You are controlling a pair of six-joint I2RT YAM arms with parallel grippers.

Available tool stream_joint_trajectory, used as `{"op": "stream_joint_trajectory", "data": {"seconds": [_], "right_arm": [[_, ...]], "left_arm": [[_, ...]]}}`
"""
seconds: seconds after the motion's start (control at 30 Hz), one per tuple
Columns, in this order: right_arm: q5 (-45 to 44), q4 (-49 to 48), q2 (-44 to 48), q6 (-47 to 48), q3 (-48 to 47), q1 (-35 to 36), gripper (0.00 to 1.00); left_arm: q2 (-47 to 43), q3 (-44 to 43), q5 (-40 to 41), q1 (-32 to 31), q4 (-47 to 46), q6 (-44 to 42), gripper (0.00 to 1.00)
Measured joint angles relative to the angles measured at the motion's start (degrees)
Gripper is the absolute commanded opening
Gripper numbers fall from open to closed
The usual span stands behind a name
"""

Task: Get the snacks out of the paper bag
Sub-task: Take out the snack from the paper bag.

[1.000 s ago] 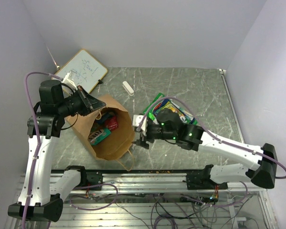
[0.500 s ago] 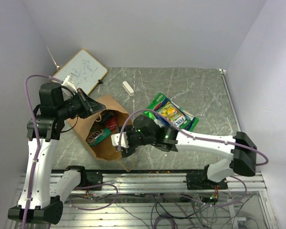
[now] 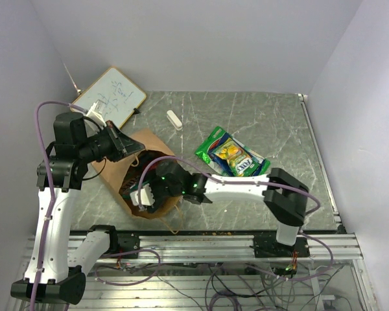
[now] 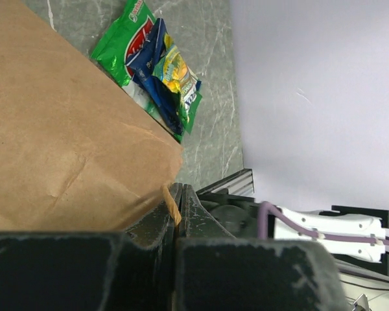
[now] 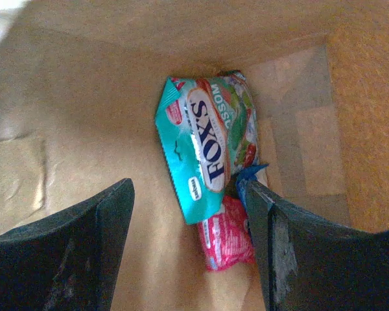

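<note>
While the left pincer (image 4: 176,194) clamps the rim of the paper bag (image 3: 114,176), centre left in the top view, the right pincer (image 5: 188,188) hangs inside it, wide open and empty, over a teal packet (image 5: 204,155) and a red packet (image 5: 227,243). On the desk (image 3: 279,116) at centre lie other packets (image 3: 230,154). Next, I judge: descend, close on the teal one, lift out.

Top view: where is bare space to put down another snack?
Bare room lies right of the pile of shiny foil packets, up to the grey-green stone table edge, and along the back between that pile and the small white block. Crowded on the left: the large brown paper bag and the white right arm stretched into it.
</note>
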State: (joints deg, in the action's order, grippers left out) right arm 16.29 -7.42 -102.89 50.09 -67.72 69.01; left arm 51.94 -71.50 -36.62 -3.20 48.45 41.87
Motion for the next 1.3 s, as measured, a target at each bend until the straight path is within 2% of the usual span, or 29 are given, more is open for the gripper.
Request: {"op": "stream_joint_trajectory", "data": {"seconds": [0.13,0.57,0.87,1.0,1.13,1.3], "right_arm": [[0.0,-1.7,-6.7,2.7,-3.8,0.0,0.7],[-0.5,-4.7,-13.8,5.5,-6.3,-0.4,0.74],[-0.3,-9.0,-21.6,6.5,-12.3,-0.9,0.7],[-0.1,-9.9,-24.1,6.8,-15.5,-0.9,0.61],[0.3,-10.2,-25.2,7.2,-16.4,-1.0,0.41],[0.8,-10.5,-25.5,6.3,-16.2,-1.1,0.26]], "left_arm": [[0.3,0.0,-1.2,0.0,0.0,-1.0,0.07],[3.6,-2.8,-3.1,0.0,5.3,-5.2,0.07],[3.8,-1.6,-5.3,0.0,5.9,-3.7,0.07],[3.6,-1.6,-5.3,0.0,5.9,-3.5,0.07],[3.4,-1.6,-5.3,0.0,5.8,-3.2,0.07],[3.2,-1.6,-5.2,0.0,5.8,-2.8,0.07]]}}
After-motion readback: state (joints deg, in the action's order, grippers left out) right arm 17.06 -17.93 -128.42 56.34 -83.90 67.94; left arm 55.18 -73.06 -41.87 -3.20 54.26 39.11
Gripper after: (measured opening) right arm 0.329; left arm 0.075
